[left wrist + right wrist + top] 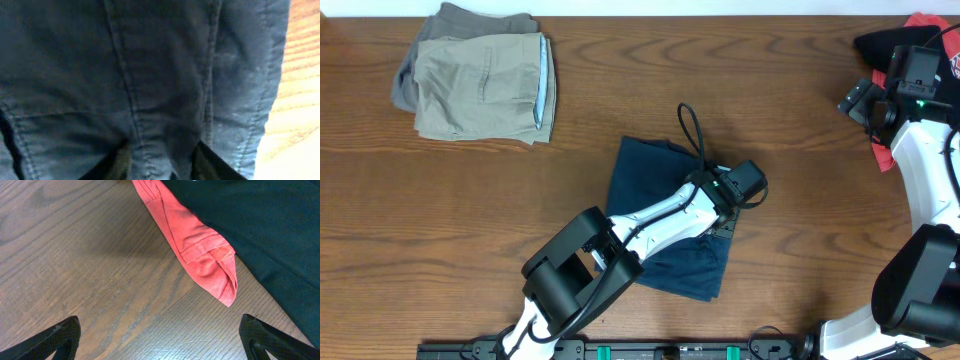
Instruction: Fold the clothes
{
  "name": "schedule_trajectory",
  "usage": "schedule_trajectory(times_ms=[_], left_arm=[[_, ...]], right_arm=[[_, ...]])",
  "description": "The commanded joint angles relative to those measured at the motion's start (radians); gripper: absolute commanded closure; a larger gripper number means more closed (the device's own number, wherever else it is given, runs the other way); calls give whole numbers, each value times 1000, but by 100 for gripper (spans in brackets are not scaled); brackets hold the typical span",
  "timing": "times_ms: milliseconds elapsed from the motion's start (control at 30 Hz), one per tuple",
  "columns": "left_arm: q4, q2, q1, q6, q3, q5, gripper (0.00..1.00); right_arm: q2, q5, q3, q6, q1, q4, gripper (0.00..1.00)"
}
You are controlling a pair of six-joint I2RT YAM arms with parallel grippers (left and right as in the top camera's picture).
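Observation:
The dark navy shorts (645, 190) lie folded into a rough rectangle at the table's middle. My left gripper (732, 205) sits low over their right edge. In the left wrist view the navy shorts (150, 75) fill the picture. A stitched ridge of the fabric is pinched between the two dark fingers (117, 162) of the left gripper (162, 160). My right gripper (860, 98) hovers at the far right. In its own view the right gripper (160, 340) stands wide open over bare wood, holding nothing.
Folded khaki shorts (485, 80) rest on a grey garment (415, 70) at the back left. A red cloth (195, 250) and a black garment (270, 230) lie just beyond the right gripper, near the table's right edge. A black cable loop (692, 130) arches over the navy shorts.

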Motion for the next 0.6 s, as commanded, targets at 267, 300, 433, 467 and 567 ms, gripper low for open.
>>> schedule_trajectory(times_ms=[267, 300, 433, 467, 567], left_arm=[[-98, -16, -2, 6, 46, 22, 60], [-101, -27, -2, 6, 46, 22, 55], [-111, -64, -2, 6, 46, 22, 46], [-112, -72, -2, 6, 46, 22, 43], [-112, -79, -3, 6, 46, 22, 39]], right_arm=[[-10, 13, 11, -11, 0, 2, 1], [-10, 13, 11, -11, 0, 2, 1], [-10, 13, 11, -11, 0, 2, 1], [-10, 13, 11, -11, 0, 2, 1], [-10, 13, 11, -11, 0, 2, 1]])
